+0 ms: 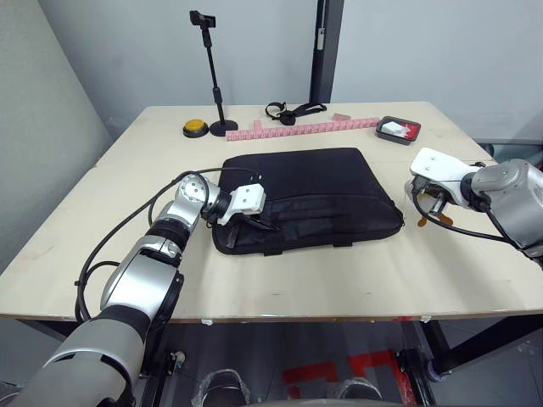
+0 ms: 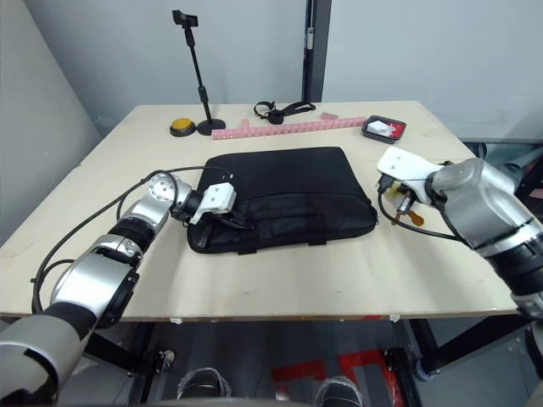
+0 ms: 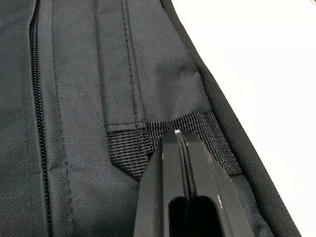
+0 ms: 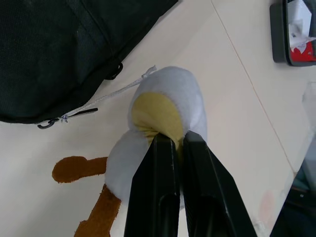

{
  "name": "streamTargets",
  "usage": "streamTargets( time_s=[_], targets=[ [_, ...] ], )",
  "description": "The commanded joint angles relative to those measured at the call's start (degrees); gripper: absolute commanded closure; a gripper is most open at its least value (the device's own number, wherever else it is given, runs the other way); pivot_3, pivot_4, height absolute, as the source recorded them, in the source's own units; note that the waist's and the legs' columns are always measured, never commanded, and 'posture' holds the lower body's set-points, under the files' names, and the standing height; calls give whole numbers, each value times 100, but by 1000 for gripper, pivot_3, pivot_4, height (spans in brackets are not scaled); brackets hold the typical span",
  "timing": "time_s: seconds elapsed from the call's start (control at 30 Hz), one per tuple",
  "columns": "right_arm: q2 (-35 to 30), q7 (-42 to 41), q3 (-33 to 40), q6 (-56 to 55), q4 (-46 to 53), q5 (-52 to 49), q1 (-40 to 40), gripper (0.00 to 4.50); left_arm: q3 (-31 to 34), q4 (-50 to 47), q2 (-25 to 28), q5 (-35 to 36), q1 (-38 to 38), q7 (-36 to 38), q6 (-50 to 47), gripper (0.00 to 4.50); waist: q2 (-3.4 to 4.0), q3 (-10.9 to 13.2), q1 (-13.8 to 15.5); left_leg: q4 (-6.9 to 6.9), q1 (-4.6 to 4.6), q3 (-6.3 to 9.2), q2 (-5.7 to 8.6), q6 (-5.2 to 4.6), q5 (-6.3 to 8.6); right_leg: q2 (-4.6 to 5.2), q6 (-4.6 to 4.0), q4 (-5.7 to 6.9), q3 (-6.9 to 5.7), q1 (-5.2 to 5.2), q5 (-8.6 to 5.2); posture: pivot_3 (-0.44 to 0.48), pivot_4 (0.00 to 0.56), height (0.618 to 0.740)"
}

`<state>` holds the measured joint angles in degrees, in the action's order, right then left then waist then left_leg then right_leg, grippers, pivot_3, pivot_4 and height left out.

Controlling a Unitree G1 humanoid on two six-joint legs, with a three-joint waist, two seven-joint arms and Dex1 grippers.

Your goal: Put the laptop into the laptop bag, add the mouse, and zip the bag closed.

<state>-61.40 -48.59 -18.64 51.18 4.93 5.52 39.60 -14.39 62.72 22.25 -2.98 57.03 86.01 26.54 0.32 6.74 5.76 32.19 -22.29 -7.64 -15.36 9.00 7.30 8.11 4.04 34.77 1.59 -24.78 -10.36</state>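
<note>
Both grippers were clamped: my left gripper pinned the flat black fabric laptop bag, probably steadying it; right gripper pinched a white plush toy.

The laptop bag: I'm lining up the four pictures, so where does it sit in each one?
Left eye view: laptop bag lies flat at table centre.
Right eye view: mid-table, slightly left of centre.
Left wrist view: its black fabric and handle webbing lie under the shut left fingers.
Right wrist view: its corner and zipper pull, beyond the plush toy that the right gripper pinches.
Shared landmark: the red-and-black tray near the table's far right corner.
</note>
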Motion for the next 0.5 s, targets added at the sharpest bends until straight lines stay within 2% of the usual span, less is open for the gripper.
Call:
streamTargets(
  time_s=[0.03,0.23,0.5],
  targets=[
    [-16,107,-204,-149,-123,548,295,4440,-437,318,91,-572,-373,43,-90,4500,0,0,2,0,1,-1,0,0,0,0,0,0,1,0,0,0,150,740],
    [82,161,-530,-470,-620,1131,433,4440,-462,304,105,-573,-395,65,-79,4500,1,-1,-3,-1,6,-4,0,1,1,0,0,1,4,1,0,0,150,740],
    [474,179,-565,-790,-1111,1555,664,4440,-479,259,126,-566,-427,111,-81,4500,0,0,-21,-3,21,-19,1,1,1,-1,0,8,17,1,0,0,150,740]
  ],
)
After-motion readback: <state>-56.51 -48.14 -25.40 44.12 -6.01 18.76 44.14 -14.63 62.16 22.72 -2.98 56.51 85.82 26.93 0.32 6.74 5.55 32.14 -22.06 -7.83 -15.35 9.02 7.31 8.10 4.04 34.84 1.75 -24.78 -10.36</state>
